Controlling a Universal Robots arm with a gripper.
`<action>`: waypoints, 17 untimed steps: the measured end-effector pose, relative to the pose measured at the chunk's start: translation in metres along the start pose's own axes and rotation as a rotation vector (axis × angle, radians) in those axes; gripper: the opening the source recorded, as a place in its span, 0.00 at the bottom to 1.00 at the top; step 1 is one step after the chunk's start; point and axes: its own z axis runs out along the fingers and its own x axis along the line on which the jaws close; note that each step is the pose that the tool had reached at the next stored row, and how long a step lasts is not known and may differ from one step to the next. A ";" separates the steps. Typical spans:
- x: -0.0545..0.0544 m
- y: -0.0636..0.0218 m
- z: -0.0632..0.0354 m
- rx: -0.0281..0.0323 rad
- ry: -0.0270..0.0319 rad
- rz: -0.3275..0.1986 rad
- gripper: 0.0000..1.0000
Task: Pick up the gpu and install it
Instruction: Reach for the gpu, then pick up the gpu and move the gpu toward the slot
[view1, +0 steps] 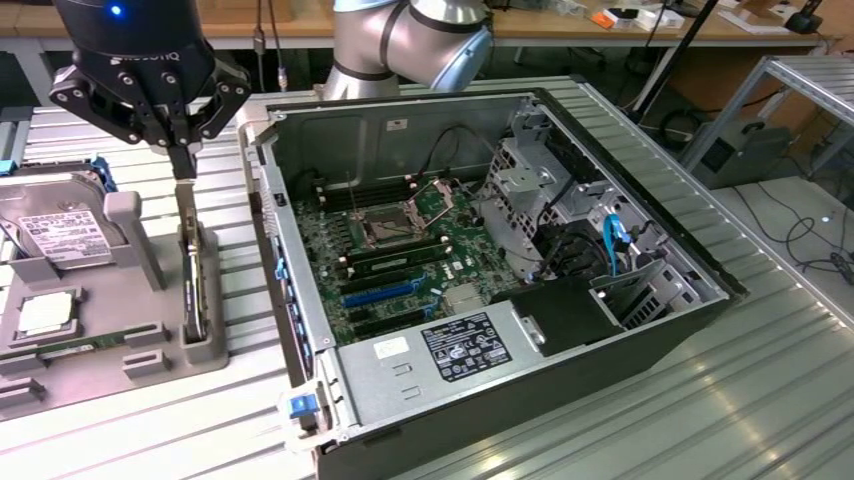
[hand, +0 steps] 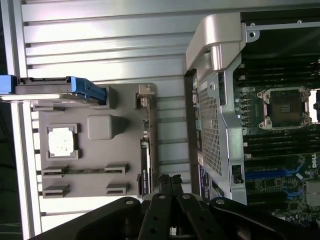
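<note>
A: Nearest, the open computer case (view1: 534, 400) is lying on its side on the ribbed surface (view1: 747, 400), with the motherboard (view1: 400, 250) facing up.

B: Just beside it, toward the exterior view's left, a grey tray (view1: 80, 370) is sitting. The gpu (view1: 196, 290) is standing on edge in the tray's slot closest to the case, not yet lifted.

A: Hard drive (view1: 60, 235)?

B: Resting in the same tray, farther toward the exterior view's left, label showing.

A: Pincer (view1: 180, 165)?

B: Hanging over the gpu's far end, fingertips pressing together, gripping nothing. Whether it is touching the card's top edge, cannot tell.

A: Farthest back, the silver arm (view1: 414, 40) is rising behind the case.
</note>
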 end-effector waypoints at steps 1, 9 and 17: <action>0.000 0.0000 0.0000 0.0000 0.0000 0.000 0.11; 0.001 0.0000 0.0000 0.0000 0.0000 0.000 0.11; 0.001 0.0000 0.0001 0.0000 0.0000 0.000 0.17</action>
